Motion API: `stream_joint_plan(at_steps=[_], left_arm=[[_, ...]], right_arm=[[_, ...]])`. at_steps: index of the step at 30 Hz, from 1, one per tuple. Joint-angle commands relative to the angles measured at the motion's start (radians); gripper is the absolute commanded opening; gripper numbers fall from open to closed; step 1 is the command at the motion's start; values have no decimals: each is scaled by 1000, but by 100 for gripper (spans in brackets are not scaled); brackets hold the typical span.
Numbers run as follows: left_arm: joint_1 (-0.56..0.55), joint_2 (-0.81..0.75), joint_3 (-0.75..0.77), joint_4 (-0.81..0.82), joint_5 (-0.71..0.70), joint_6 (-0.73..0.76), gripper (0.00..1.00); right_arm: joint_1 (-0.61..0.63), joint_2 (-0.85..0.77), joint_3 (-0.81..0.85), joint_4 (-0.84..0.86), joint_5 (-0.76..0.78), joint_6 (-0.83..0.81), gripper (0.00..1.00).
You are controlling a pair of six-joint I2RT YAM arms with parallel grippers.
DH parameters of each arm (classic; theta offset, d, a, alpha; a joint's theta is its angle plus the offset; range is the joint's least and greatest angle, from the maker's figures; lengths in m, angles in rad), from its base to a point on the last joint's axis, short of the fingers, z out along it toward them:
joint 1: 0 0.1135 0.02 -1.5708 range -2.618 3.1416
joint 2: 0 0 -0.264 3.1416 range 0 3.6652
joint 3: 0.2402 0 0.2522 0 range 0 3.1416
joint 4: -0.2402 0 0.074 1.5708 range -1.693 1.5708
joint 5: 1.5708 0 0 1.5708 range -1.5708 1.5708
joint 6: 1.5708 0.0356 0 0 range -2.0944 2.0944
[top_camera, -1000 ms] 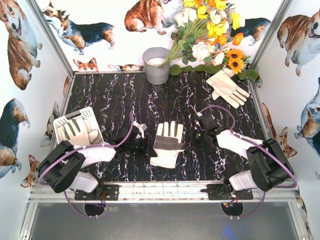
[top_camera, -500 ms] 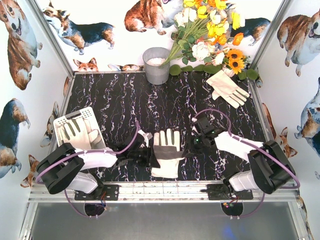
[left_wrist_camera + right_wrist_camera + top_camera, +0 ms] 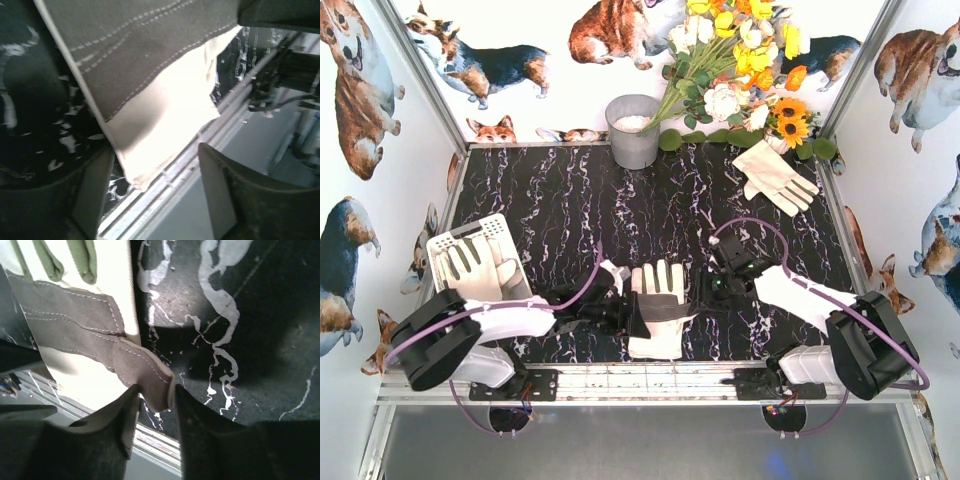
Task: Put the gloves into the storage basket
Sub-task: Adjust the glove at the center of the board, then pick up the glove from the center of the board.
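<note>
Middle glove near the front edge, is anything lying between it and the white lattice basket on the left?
No loose object. Only the left arm lies across the black marble table between the cream-and-grey work glove and the white plastic lattice basket, which already holds another glove.

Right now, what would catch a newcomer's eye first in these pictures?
A cream-white glove lies palm up at the table's near edge, its thumb between the right gripper's jaws and its cuff by the left gripper. Far right, a second glove lies before a bright bouquet, and the storage basket at the left holds a third glove.
</note>
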Motion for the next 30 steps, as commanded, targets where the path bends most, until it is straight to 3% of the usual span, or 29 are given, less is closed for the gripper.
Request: stream_joint_plan(at_steps=[1, 5, 8, 11, 15, 19, 22, 26, 30], left_arm=[[-3, -66, 11, -252, -199, 82, 69], [13, -172, 121, -437, -317, 207, 77], [89, -209, 240, -604, -374, 332, 85], [227, -240, 336, -703, -390, 462, 92], [498, -275, 445, -733, -369, 644, 96], [799, -305, 524, -681, -319, 739, 100], [956, -306, 528, -608, -260, 746, 100], [1063, -268, 503, -538, -247, 760, 100], [1071, -249, 490, -514, -331, 819, 99]], right_arm=[[3, -59, 61, -59, 63, -39, 43], [0, -127, 152, -173, 146, -81, 57], [-25, -165, 224, -223, 238, -125, 65], [-110, -218, 243, -143, 297, -158, 72], [-312, -188, 236, 22, 310, -172, 74], [-436, -57, 251, 188, 401, -209, 73], [-482, 55, 307, 263, 489, -291, 73], [-526, 241, 449, 269, 562, -420, 71], [-564, 424, 610, 267, 503, -600, 68]])
